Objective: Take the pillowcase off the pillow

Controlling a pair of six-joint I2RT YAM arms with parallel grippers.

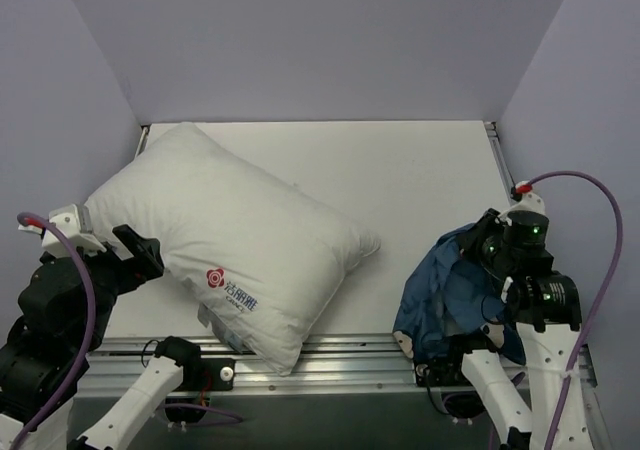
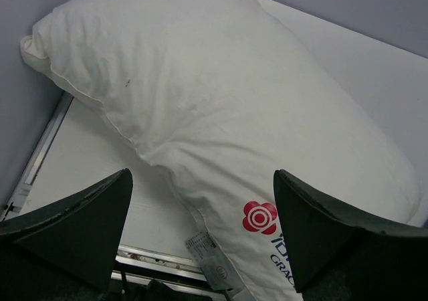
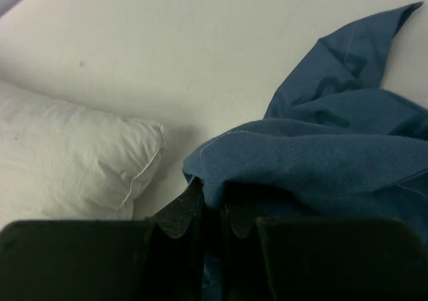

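**Case off, pillow bare: only the let-go remains**

Closest in, right of the pillow (image 1: 235, 235), the right claw (image 3: 212, 204) is pinched together on a fold of the pillowcase (image 1: 445, 290). Blue cloth is bunched over its fingertips and droops in a crumpled heap toward the near edge of the desk (image 1: 420, 170). The heap sits well apart from the pillow, with a strip of bare desk between them and no blue touching white.

Over on the pillow's left, the left claw (image 1: 142, 253) has its jaws spread wide and holds nothing. It hovers well above the pillow's near-left flank, aimed along it, clear of the fabric.

The pillow lies slantwise and fully uncovered. Its red flower logo (image 1: 215, 278) faces up by the near edge, its near corner pokes over the desk's front edge, and its far corner reaches toward the back left. Beyond it there is only desk.

My read is that the stripping is done. What looks left is for the right claw to release the pillowcase and come clear, and the draped cloth could catch on that arm as it does.
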